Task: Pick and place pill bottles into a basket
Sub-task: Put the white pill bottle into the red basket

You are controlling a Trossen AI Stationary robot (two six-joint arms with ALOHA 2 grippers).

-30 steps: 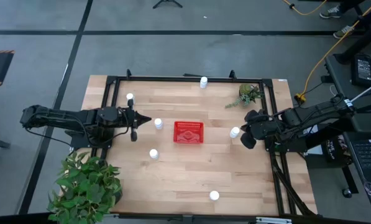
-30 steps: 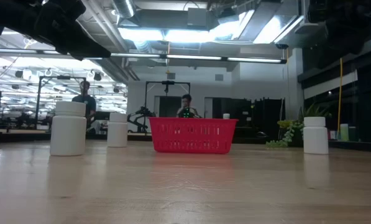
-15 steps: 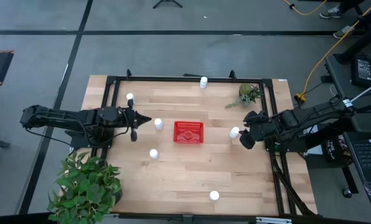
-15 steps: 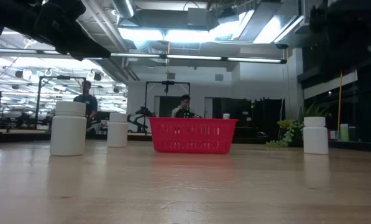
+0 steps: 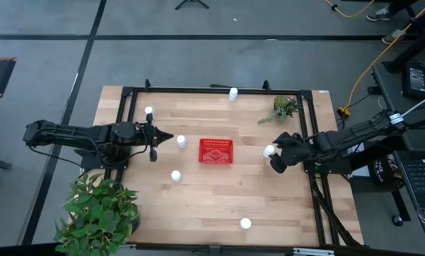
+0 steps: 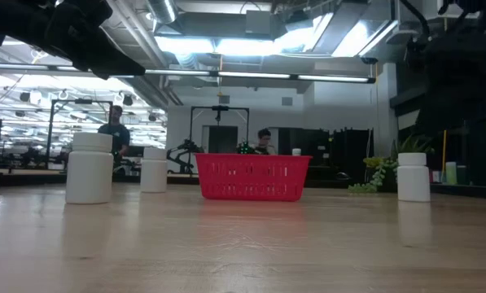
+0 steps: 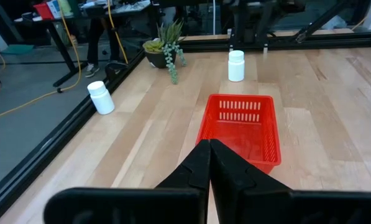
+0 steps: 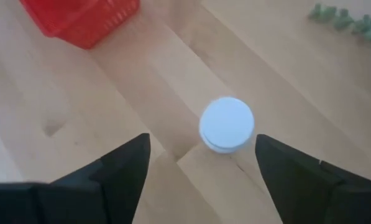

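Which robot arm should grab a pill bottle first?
Probably the right one. Its claw is open and hangs just above a pill bottle standing right of the red basket. The left claw is shut and waits by the table's left edge.

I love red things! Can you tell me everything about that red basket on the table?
The small bright red rectangular plastic basket sits upright and open-topped near the middle of the light wooden table. Its walls have rows of narrow slots, like mesh. It looks empty, and nothing touches it. The small white round-capped pill bottles all stand apart from it.
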